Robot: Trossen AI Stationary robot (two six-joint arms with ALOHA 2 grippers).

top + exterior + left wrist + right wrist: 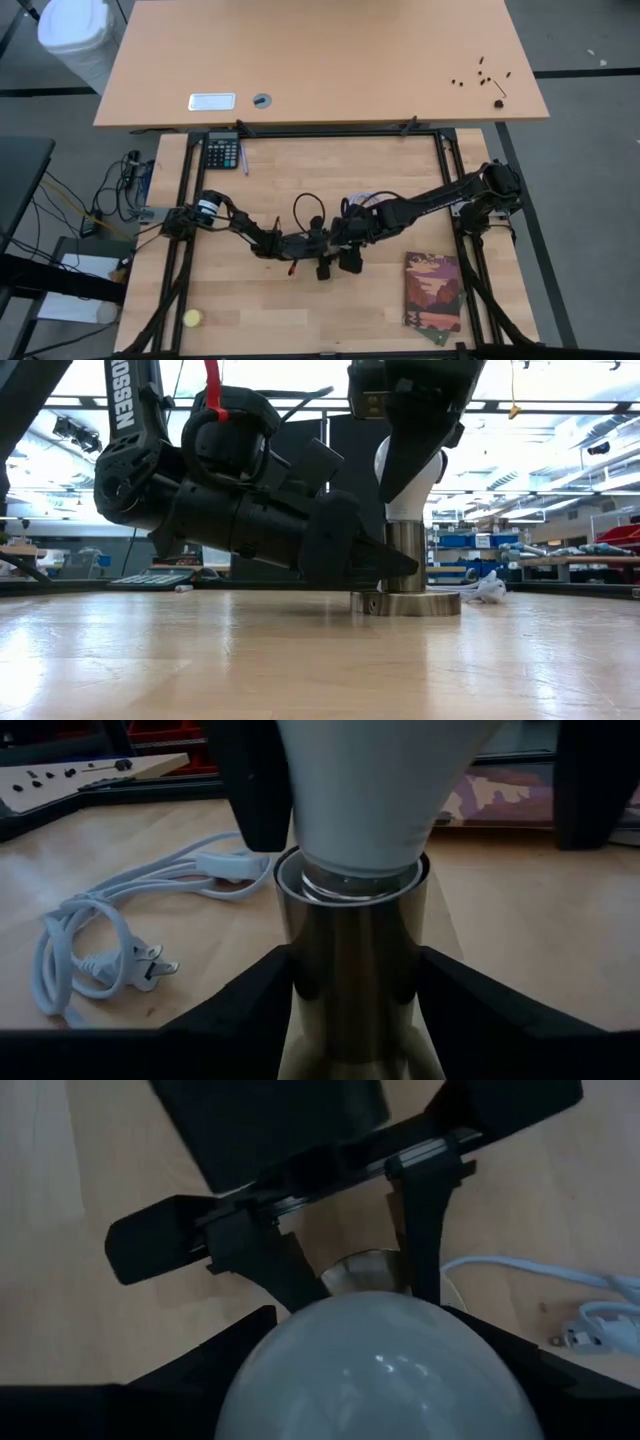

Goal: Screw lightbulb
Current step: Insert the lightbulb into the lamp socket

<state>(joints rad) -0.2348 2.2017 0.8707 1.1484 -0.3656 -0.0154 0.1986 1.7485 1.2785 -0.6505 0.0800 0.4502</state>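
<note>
The white frosted lightbulb (405,510) stands upright, its neck in the mouth of a metal socket tube (405,555). The tube rises from a round flat base disc (405,603) on the table's middle. My left gripper (350,970) reaches in level from the left and is shut on the tube. My right gripper (370,1325) comes down from above and is open around the bulb's glass head (375,1370). In the high view both grippers (322,250) (352,240) meet and hide the socket. My left gripper pinches the socket's upright tube (350,995) between its two fingers, below the rim. The fingers come in level from the table's left side and lie across the tube. The socket stands upright with its base disc on the table. My right gripper has the lightbulb's rounded glass head (300,1350) between its two open fingers (490,1340). The fingers slant steeply down from above. The bulb stands upright, its neck (350,860) inside the tube's mouth.
A white power cord with plug (110,945) lies on the table beyond the socket. A calculator (221,153) lies at the far left, a book (433,290) at the near right, a yellow ball (192,318) at the near left. A second tabletop (320,60) stands behind.
</note>
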